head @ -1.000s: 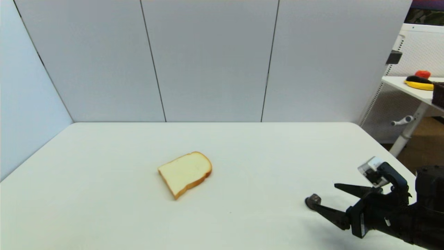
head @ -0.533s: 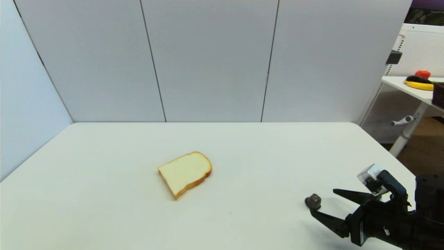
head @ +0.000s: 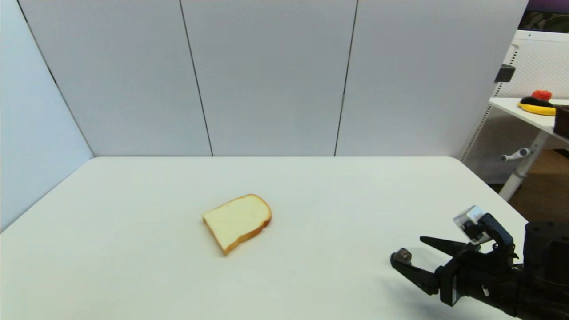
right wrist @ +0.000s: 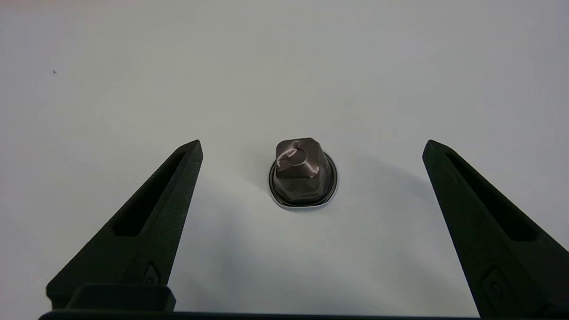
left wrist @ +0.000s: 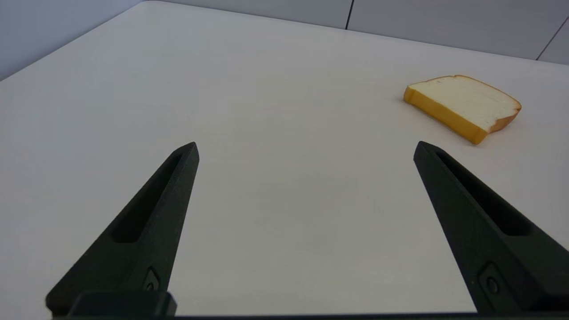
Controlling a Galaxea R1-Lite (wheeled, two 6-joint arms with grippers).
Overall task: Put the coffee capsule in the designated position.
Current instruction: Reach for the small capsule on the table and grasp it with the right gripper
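Observation:
The coffee capsule (head: 403,254) (right wrist: 303,173), small and dark grey-brown with a black flared rim, stands rim-down on the white table (head: 133,249) near its front right corner. My right gripper (head: 407,250) (right wrist: 312,144) is open and low over the table. Its fingers straddle the capsule without touching it, and the nearer fingertip hides the capsule's lower edge in the head view. My left gripper (left wrist: 306,146) is open with nothing between its fingers and shows only in the left wrist view, hovering low over the table's left side.
A slice of bread (head: 237,221) (left wrist: 462,104) lies flat near the table's middle. Grey panels wall the back and left. Past the table's right edge (head: 498,195) stands a side table (head: 524,111) with a yellow banana.
The right gripper sank slightly, then slid left, so its fingers now reach either side of the capsule. The capsule and bread have not moved.

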